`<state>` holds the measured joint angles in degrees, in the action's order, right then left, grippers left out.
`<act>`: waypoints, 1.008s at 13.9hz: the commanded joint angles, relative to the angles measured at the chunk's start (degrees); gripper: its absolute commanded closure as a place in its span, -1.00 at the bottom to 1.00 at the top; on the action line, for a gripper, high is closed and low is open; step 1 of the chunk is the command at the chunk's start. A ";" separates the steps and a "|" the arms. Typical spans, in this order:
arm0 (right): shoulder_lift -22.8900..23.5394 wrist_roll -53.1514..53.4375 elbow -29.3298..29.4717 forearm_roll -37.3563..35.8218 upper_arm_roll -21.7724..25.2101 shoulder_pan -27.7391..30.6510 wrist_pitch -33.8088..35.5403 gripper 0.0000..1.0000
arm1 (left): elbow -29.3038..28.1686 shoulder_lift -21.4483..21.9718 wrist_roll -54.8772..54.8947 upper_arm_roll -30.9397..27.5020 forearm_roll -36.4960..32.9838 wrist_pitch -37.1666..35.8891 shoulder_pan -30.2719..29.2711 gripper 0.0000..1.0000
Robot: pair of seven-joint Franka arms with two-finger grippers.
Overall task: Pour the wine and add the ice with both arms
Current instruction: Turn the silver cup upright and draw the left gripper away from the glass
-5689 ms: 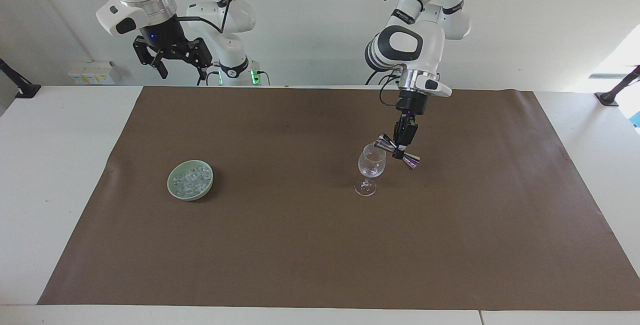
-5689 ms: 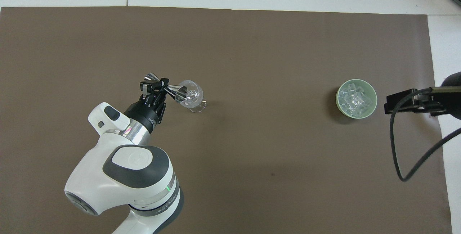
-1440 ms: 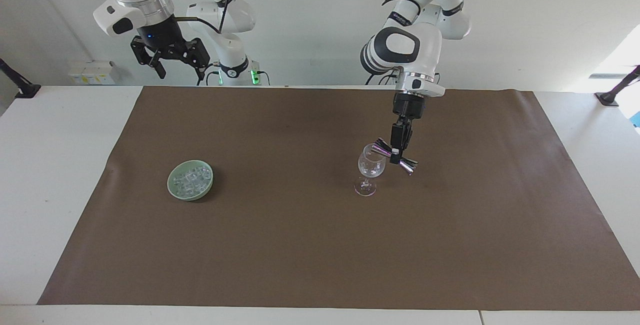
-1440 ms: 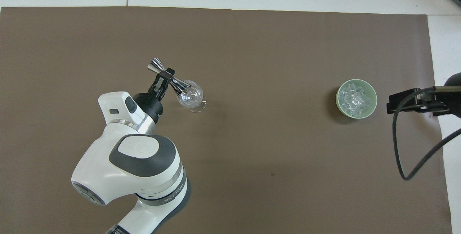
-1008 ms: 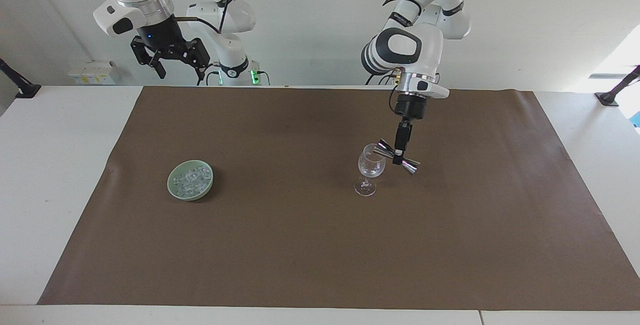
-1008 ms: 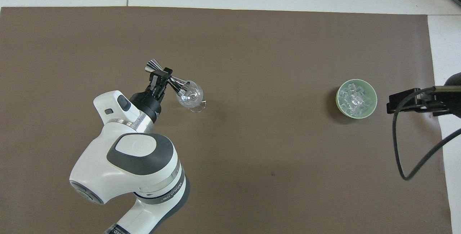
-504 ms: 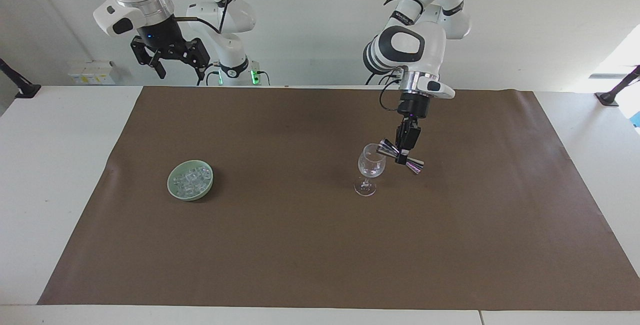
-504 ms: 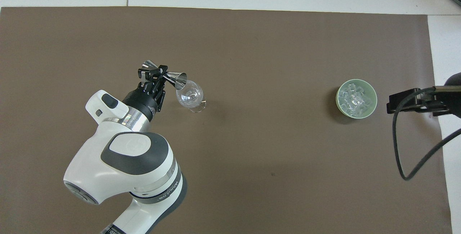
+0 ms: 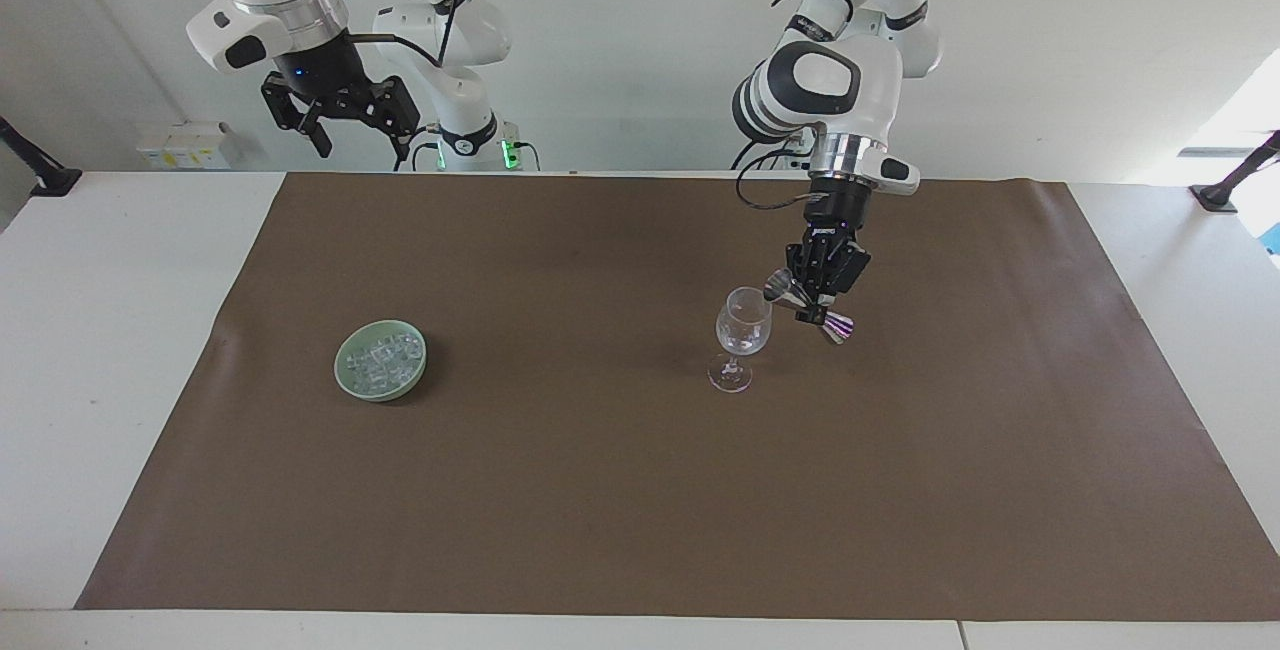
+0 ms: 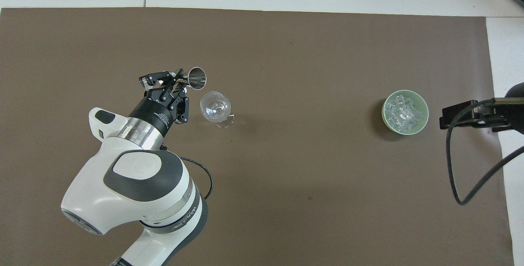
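now | left gripper [image 9: 822, 302] clamped on shiny steel double-cone jigger [image 9: 808, 305] beside clear stemmed wine glass [image 9: 742, 335], mid-mat | risk: swing clips rim, topples glass | right gripper [image 9: 340, 120] spread, waiting above mat's robot-side edge | clear ice cubes [image 9: 382, 360] in pale green bowl [image 9: 352, 380] toward right arm's end

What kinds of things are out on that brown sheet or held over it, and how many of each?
Wine glass: 1
Green bowl heaped with ice: 1
Metal measuring cup, gripped by the left gripper: 1
Total: 3
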<state>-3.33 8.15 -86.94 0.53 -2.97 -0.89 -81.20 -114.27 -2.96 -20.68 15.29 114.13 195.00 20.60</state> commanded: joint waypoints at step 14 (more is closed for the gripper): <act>-1.24 0.55 -1.39 0.87 -0.46 0.89 -0.09 -1.00 | -4.37 5.07 -16.14 -0.27 0.05 -5.23 -7.14 1.00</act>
<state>-3.33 8.15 -86.94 0.53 -2.97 -0.89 -81.20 -115.76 -0.86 -36.01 14.98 114.25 192.95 15.36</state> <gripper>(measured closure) 0.000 0.784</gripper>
